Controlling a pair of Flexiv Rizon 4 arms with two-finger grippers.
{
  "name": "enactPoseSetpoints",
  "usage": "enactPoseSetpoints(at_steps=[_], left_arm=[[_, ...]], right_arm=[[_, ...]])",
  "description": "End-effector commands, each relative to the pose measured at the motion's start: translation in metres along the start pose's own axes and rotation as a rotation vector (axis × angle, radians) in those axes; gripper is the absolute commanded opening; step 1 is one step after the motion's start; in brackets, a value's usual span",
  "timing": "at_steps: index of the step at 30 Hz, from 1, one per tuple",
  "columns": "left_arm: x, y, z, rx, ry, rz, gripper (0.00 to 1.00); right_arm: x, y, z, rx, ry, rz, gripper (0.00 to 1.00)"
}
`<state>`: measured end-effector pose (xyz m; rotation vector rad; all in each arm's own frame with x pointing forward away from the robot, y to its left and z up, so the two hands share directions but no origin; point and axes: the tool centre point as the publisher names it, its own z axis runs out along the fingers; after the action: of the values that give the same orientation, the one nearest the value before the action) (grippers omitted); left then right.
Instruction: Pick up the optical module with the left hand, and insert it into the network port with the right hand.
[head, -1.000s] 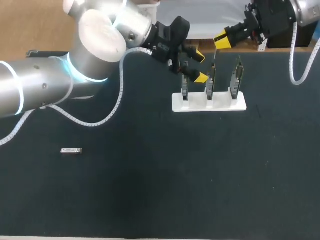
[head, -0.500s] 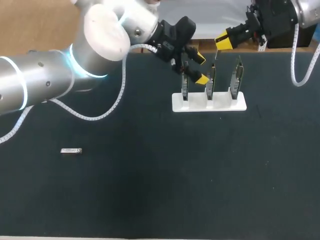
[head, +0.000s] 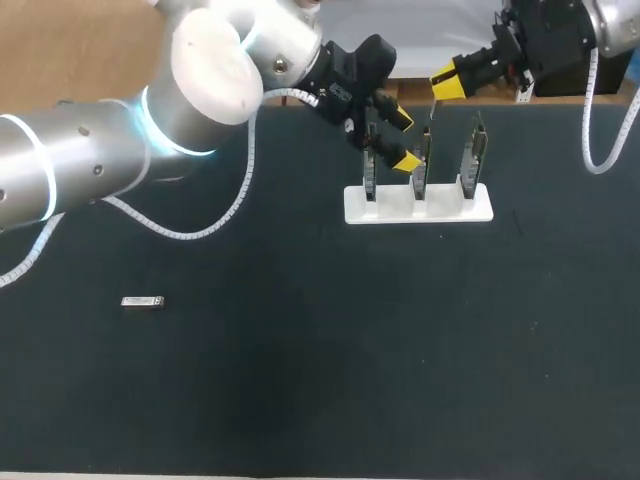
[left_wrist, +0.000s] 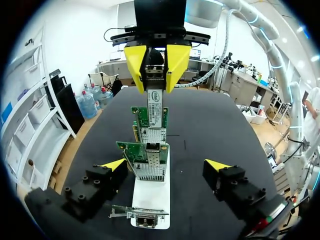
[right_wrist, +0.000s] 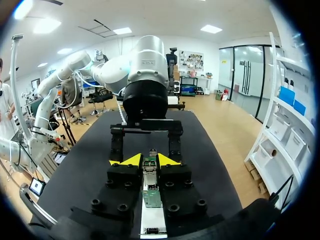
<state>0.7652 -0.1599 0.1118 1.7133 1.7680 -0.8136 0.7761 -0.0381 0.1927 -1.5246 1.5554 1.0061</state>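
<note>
My left gripper (head: 402, 138) is wide open and holds nothing, up by the cards (left_wrist: 149, 159) in the white rack (head: 440, 208). The optical module (head: 143, 301) lies flat on the black table (head: 320, 380), well apart from it. My right gripper (head: 447, 82) holds another optical module.

The left arm (head: 90, 170) is a thick silver-grey tube with a round white joint cap (head: 210, 65) and glowing blue-white rings; a white ribbed cable (head: 215, 232) loops along it. The right arm (head: 615, 20) is grey too, trailing its own white cable (head: 588, 125). Both jaws are black, screw-studded blocks with yellow wedge tips (left_wrist: 114, 164)
</note>
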Motion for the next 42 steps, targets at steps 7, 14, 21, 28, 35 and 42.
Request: enactPoseSetpoints(at_steps=[7, 14, 21, 28, 35, 42], left_arm=[[-0.0025, 0.0054, 0.0022, -0.015, 0.029, -0.009, 1.00], [-0.0020, 0.0072, 0.0026, -0.014, 0.028, -0.010, 1.00], [-0.0024, 0.0085, 0.0017, -0.012, 0.021, -0.005, 1.00], [-0.0021, 0.0101, 0.0026, -0.020, 0.040, -0.006, 1.00], [-0.0021, 0.0101, 0.0026, -0.020, 0.040, -0.006, 1.00], [-0.0021, 0.0101, 0.0026, -0.020, 0.040, -0.006, 1.00]], right_arm=[[0.0014, 0.0017, -0.0004, 0.007, -0.003, 0.003, 0.00], [0.0020, 0.0009, -0.0011, 0.006, -0.002, 0.004, 0.00], [0.0022, 0.0000, -0.0016, 0.005, -0.001, 0.003, 0.00], [0.0025, -0.0015, -0.0020, 0.003, 0.002, 0.003, 0.00], [0.0048, -0.0042, 0.0004, -0.007, 0.009, 0.007, 0.00], [0.0047, -0.0062, 0.0045, -0.025, 0.014, 0.003, 0.00]])
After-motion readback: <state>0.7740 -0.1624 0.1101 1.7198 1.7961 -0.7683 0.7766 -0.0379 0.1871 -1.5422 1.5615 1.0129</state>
